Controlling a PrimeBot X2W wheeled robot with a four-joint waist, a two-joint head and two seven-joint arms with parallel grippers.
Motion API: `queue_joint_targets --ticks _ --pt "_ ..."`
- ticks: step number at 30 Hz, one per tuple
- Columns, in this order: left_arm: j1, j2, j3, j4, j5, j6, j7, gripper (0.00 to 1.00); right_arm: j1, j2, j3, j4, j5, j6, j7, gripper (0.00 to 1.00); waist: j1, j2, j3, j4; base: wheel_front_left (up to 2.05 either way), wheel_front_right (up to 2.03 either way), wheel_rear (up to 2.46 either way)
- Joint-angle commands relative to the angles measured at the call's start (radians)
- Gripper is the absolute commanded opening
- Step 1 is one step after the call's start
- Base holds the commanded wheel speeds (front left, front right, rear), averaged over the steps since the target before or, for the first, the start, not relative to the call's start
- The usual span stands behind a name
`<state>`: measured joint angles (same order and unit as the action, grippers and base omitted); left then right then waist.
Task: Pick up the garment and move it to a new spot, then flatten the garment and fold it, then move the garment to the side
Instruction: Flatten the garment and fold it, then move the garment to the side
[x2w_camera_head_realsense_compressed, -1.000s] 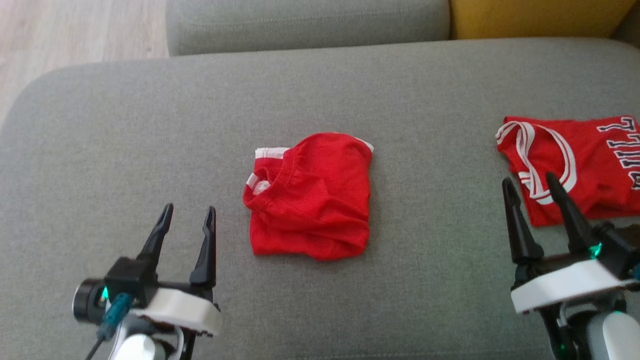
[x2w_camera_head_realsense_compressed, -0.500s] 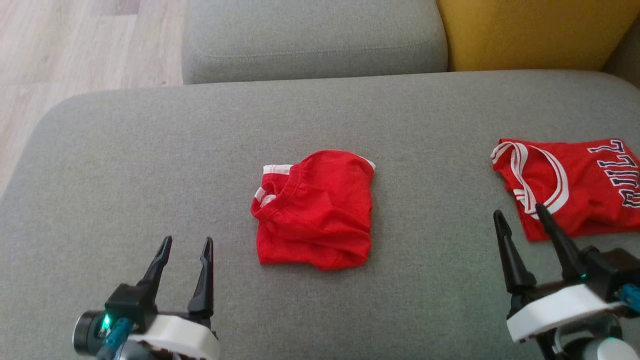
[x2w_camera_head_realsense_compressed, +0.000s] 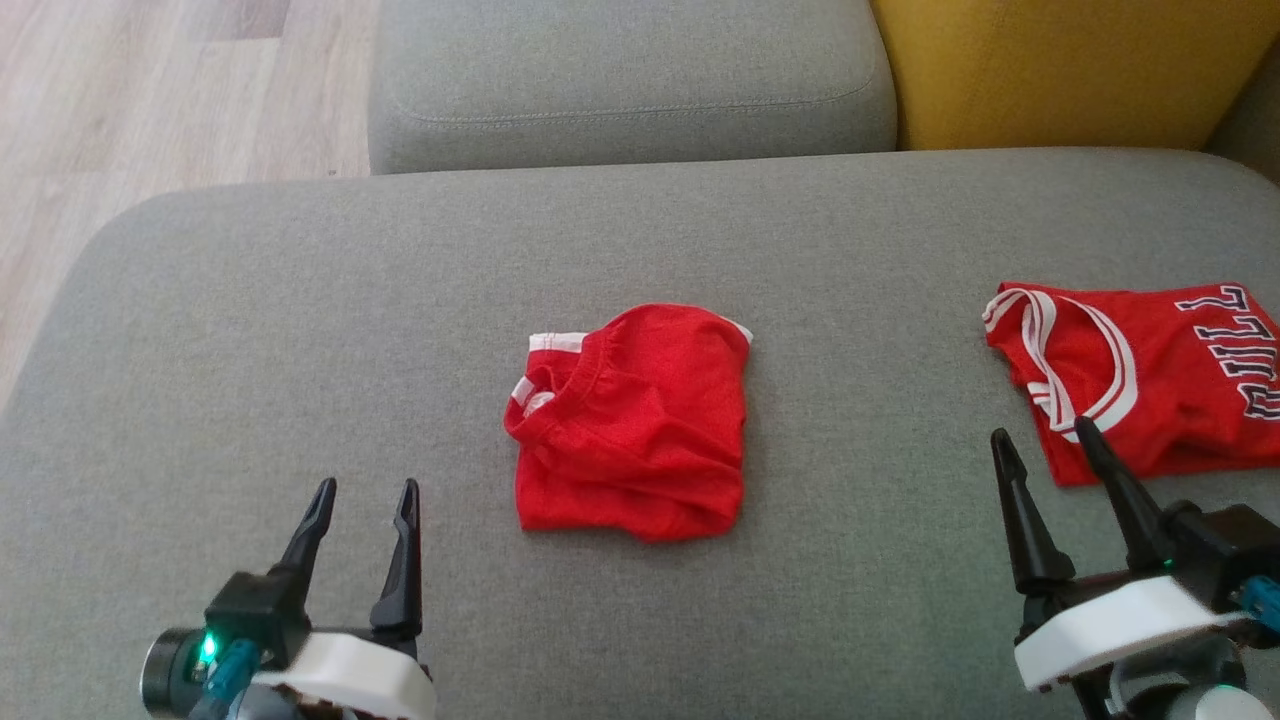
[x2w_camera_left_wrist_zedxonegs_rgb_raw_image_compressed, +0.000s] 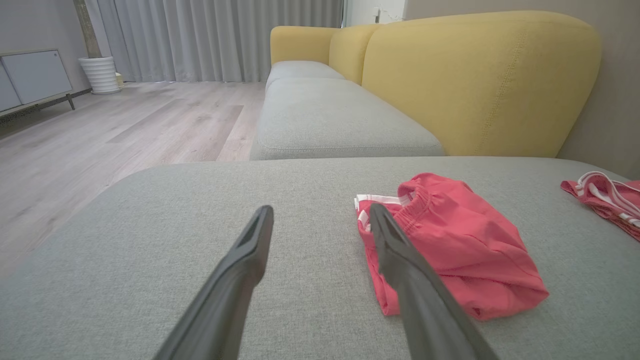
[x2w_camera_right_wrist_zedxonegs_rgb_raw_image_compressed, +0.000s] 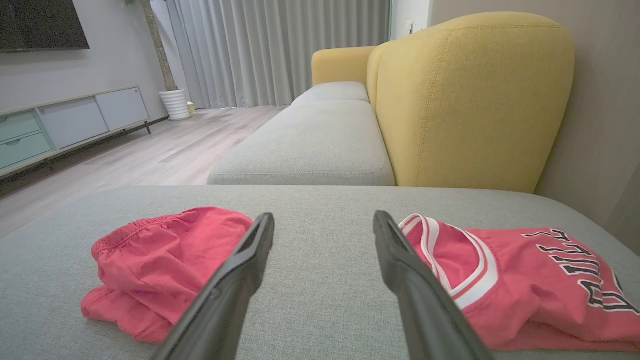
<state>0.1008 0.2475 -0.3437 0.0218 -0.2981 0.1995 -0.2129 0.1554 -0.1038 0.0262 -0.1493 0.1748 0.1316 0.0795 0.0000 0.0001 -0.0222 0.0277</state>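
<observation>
On the grey cushion (x2w_camera_head_realsense_compressed: 300, 300), you've got the folded red garment (x2w_camera_head_realsense_compressed: 630, 425) centred; left gripper (x2w_camera_head_realsense_compressed: 366, 487) and right gripper (x2w_camera_head_realsense_compressed: 1040, 431) both spread wide, empty, clear of it.

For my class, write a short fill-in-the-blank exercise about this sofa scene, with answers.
The folded shorts lie on a ____ cushion.
The left gripper and the right gripper both stand ____.
The lettered jersey lies nearest the ____ gripper.
Answers: grey, open, right.
</observation>
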Motion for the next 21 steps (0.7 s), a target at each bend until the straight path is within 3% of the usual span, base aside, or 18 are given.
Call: queue_joint_targets --ticks 1,21 --pt "-0.037 0.019 0.037 -0.037 -0.007 0.007 -0.002 1.00 -0.024 -0.005 0.017 -0.041 -0.002 -0.001 0.001 1.00 0.0000 -0.0001 0.000 0.000 0.00 0.00 0.00" --pt "-0.072 0.020 0.025 -0.036 -0.008 0.011 -0.010 1.00 -0.037 0.007 -0.004 -0.010 0.011 -0.001 0.010 1.00 0.0000 -0.0001 0.016 0.022 0.00 0.00 0.00"
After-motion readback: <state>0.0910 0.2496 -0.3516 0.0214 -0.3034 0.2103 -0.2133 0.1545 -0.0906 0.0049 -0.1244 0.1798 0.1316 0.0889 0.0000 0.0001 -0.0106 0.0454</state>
